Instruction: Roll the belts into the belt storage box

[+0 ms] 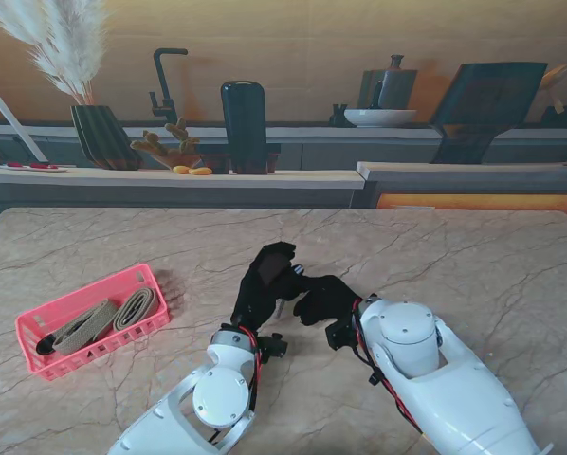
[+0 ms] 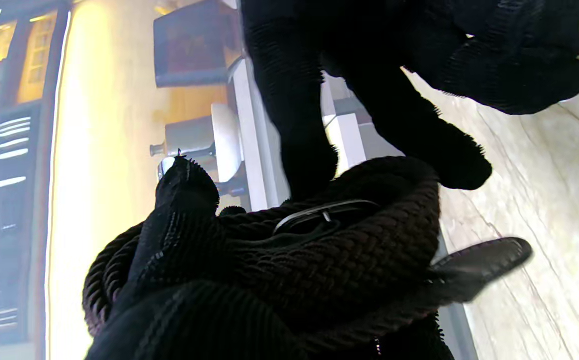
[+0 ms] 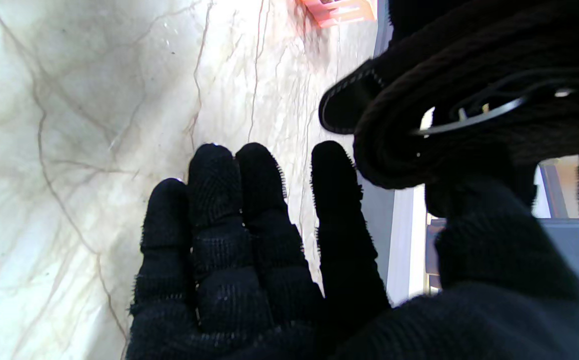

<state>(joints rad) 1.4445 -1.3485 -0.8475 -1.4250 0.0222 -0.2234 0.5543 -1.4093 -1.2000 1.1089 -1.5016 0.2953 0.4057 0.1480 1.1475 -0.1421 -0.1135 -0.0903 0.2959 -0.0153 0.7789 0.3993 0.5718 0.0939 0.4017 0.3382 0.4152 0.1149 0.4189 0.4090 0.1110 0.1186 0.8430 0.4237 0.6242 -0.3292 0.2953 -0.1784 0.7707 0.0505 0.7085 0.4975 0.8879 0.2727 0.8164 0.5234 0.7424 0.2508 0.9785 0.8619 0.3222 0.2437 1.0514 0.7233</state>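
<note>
A dark braided belt (image 2: 349,260), rolled into a coil with its metal buckle (image 2: 324,215) and leather tip (image 2: 479,265) showing, sits in my left hand (image 1: 265,277), which is still part open, closing on it above the middle of the table. My right hand (image 1: 323,299) is right beside it, fingers (image 3: 229,235) stretched flat and apart, its thumb (image 3: 489,245) against the belt coil (image 3: 469,75). In the stand view the gloves hide the belt. The pink belt storage box (image 1: 37,355) stands at the near left with two rolled beige belts (image 1: 108,318) in it.
The marble table (image 1: 435,256) spreads out around both hands. Behind its far edge runs a counter (image 1: 170,175) with a dark vase, a plant, a black cylinder and a tap. The pink box (image 3: 339,10) shows at the right wrist view's edge.
</note>
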